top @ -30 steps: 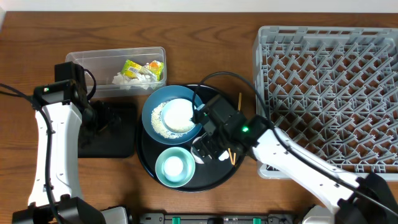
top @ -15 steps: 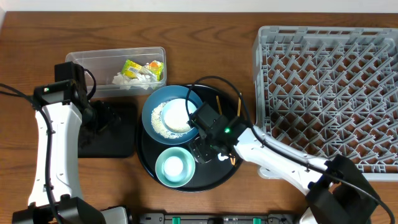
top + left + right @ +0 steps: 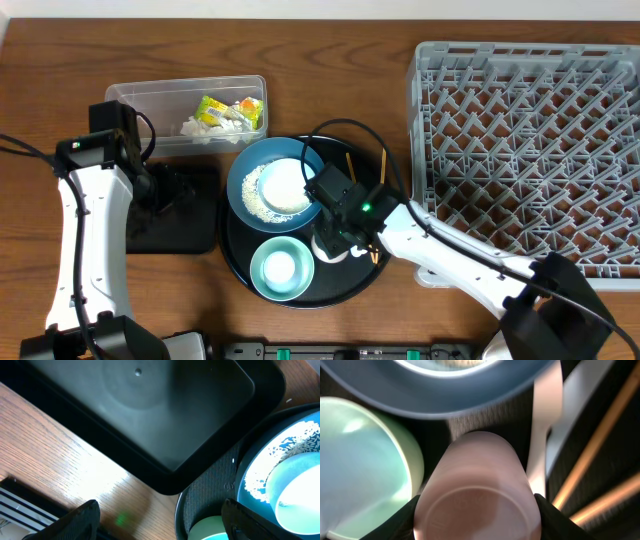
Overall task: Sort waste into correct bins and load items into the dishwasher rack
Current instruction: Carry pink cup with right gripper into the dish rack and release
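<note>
Brown wood-grain desk [image 3: 330, 70]. Directly on it: clear tub [image 3: 186, 84] back left. Shallow black rectangular tray [image 3: 195, 228] just in front of the tub. Round black tray [image 3: 352, 282] at centre, tight against the rectangular tray's right side. Large grey rack [image 3: 530, 150] on the right, just beside the round tray.

Robot lab bench staged as a kitchen: wooden table [image 3: 330, 90], grey dishwasher rack [image 3: 530, 150], cabled robot arms [image 3: 85, 230].

right gripper [image 3: 331, 243] over a small white cup [image 3: 327, 251] on the round black tray [image 3: 346, 286], beside the teal bowl [image 3: 279, 268]
</note>
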You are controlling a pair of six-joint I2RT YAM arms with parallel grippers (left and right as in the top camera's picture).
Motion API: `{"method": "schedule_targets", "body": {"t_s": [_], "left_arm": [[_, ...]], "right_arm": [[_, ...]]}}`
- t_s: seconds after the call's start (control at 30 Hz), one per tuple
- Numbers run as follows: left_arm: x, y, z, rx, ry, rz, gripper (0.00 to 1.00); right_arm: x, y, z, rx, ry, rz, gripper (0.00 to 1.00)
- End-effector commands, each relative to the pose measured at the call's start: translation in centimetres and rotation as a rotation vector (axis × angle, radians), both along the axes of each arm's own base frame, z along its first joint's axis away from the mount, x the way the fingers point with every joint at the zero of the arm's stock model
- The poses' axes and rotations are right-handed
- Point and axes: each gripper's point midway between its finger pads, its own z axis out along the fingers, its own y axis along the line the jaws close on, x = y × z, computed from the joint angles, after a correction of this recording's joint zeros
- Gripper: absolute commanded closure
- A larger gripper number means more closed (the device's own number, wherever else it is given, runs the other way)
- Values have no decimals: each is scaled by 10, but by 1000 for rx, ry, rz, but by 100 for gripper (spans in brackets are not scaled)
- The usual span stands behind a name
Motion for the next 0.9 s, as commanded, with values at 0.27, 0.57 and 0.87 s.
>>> {"method": "schedule_targets", "body": {"t_s": [0.27, 0.57, 0.87], "left_arm": [[-3, 2, -1, 9, 9, 10, 20], [-3, 2, -1, 9, 9, 10, 21], [-3, 2, -1, 9, 9, 10, 21]], "right_arm": [[68, -72, 126, 27, -251, -249, 55], [101, -251, 161, -78, -332, -768, 53], [80, -427, 160, -177, -341, -1250, 57]]}}
